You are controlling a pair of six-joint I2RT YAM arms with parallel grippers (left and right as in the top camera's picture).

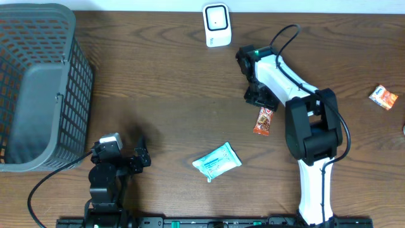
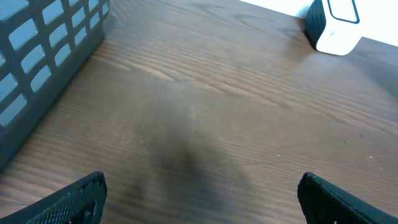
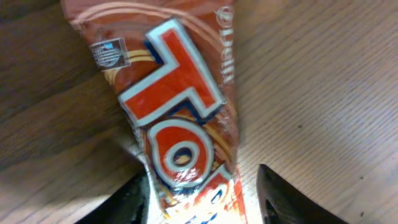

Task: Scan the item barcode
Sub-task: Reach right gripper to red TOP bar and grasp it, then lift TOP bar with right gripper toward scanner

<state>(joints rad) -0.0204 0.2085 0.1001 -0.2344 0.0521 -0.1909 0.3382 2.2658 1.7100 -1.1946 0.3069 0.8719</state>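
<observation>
An orange-red snack bar wrapper (image 1: 263, 120) lies flat on the wooden table, right of the middle. My right gripper (image 1: 259, 98) is down over its far end. In the right wrist view the wrapper (image 3: 180, 112) fills the frame and runs between the jaws of the right gripper (image 3: 205, 186). The left finger (image 3: 134, 196) touches the wrapper's edge. The right finger (image 3: 283, 196) stands off it, with bare wood between. No barcode shows on this face. A white scanner (image 1: 216, 24) stands at the table's far edge. My left gripper (image 1: 140, 158) rests open and empty at the front left.
A grey mesh basket (image 1: 38, 88) fills the left side, and the left wrist view shows its wall (image 2: 37, 56) and the scanner (image 2: 336, 25). A teal packet (image 1: 217, 161) lies near the front centre. A small orange and white packet (image 1: 383, 97) lies at the far right.
</observation>
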